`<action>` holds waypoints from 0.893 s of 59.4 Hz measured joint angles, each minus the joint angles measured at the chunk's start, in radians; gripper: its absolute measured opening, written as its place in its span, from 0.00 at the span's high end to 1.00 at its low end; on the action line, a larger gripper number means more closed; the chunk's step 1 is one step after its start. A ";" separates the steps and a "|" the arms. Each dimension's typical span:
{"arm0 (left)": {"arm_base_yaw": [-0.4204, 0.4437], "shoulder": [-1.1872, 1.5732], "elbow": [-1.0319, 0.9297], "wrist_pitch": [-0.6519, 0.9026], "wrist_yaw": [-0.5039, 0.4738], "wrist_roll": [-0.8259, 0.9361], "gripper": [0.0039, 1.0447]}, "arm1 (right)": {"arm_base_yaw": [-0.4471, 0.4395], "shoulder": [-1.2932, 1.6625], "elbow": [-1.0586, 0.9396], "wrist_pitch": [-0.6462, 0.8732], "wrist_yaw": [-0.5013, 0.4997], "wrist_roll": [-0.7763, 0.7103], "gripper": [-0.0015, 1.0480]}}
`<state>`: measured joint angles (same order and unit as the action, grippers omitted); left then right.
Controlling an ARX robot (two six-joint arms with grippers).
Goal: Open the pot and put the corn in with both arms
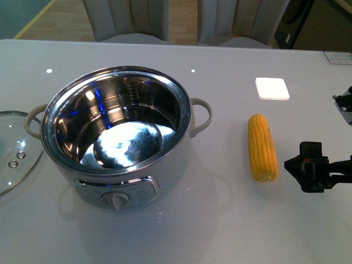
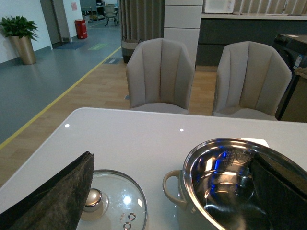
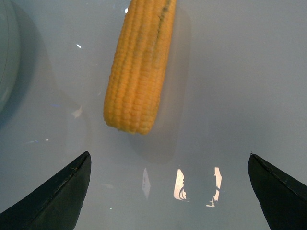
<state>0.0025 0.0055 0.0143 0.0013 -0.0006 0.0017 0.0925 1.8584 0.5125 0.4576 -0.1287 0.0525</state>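
Note:
The white pot (image 1: 118, 132) stands open on the table, its steel bowl empty; it also shows in the left wrist view (image 2: 225, 187). The corn (image 1: 262, 147) lies on the table to the right of the pot, lengthwise away from me, and shows in the right wrist view (image 3: 139, 62). My right gripper (image 1: 297, 165) is open and empty, just right of the corn's near end; in the right wrist view (image 3: 170, 191) the cob lies a little beyond its fingertips. My left gripper (image 2: 172, 191) is open and empty, held high on the near side of the lid and pot.
The glass lid (image 1: 14, 148) lies flat on the table left of the pot, also in the left wrist view (image 2: 110, 201). A small white square pad (image 1: 271, 88) lies behind the corn. Two chairs (image 2: 160, 74) stand beyond the table's far edge.

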 joint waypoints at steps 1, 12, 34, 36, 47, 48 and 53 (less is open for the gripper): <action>0.000 0.000 0.000 0.000 0.000 0.000 0.06 | 0.000 0.012 0.010 0.000 0.001 -0.007 0.08; 0.000 0.000 0.000 0.000 0.000 0.000 0.06 | -0.013 0.091 0.071 0.002 0.013 -0.101 0.08; 0.000 0.000 0.000 0.000 0.000 0.000 0.06 | -0.028 0.201 0.252 -0.093 -0.050 -0.204 0.08; 0.000 0.000 0.000 0.000 0.000 0.000 0.06 | -0.027 0.206 0.264 -0.102 -0.060 -0.211 0.08; 0.000 0.000 0.000 0.000 0.000 0.000 0.06 | -0.019 0.244 0.319 -0.169 -0.090 -0.280 0.08; 0.000 0.000 0.000 0.000 0.000 0.000 0.06 | -0.018 0.249 0.324 -0.175 -0.090 -0.286 0.08; 0.000 0.000 0.000 0.000 0.000 0.000 0.06 | -0.014 0.275 0.351 -0.209 -0.091 -0.322 0.08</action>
<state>0.0025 0.0055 0.0143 0.0013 -0.0002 0.0017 0.0788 2.1330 0.8639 0.2489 -0.2199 -0.2699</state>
